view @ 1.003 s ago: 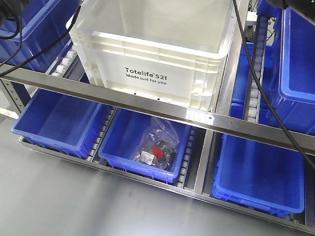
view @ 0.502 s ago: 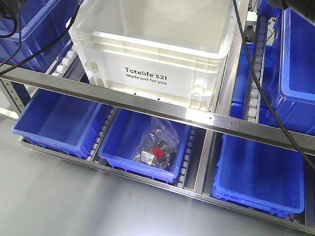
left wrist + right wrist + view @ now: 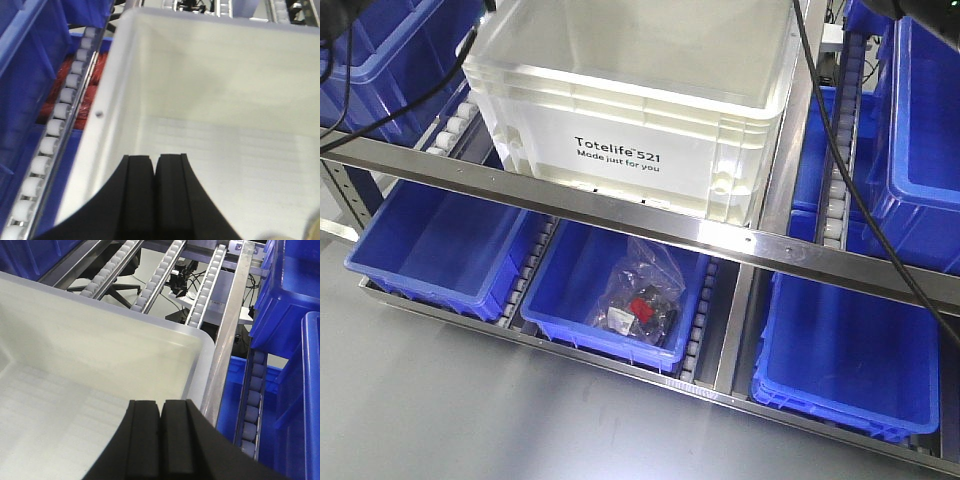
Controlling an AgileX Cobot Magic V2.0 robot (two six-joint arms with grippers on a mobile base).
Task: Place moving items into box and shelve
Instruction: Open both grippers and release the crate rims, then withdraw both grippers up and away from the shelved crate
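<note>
Box [image 3: 630, 110] up on the shelf's roller lane, both grippers hanging over its open top

White crate with the black "Totelife 521" print sits just behind the steel crossbar [image 3: 650, 225], blue bins [image 3: 440, 245] below the box and more beside it; one bin straight under the box holds a clear plastic bag [image 3: 642, 295] with red and black contents. Left gripper [image 3: 154, 192] hovers above the box's left wall, black fingers pressed together with nothing between them. Right gripper [image 3: 161, 442] hangs over the box's far right corner, fingers likewise pressed flat together, empty. A pale rounded edge peeks in at the bottom right of the left wrist view, too cropped to identify
</note>
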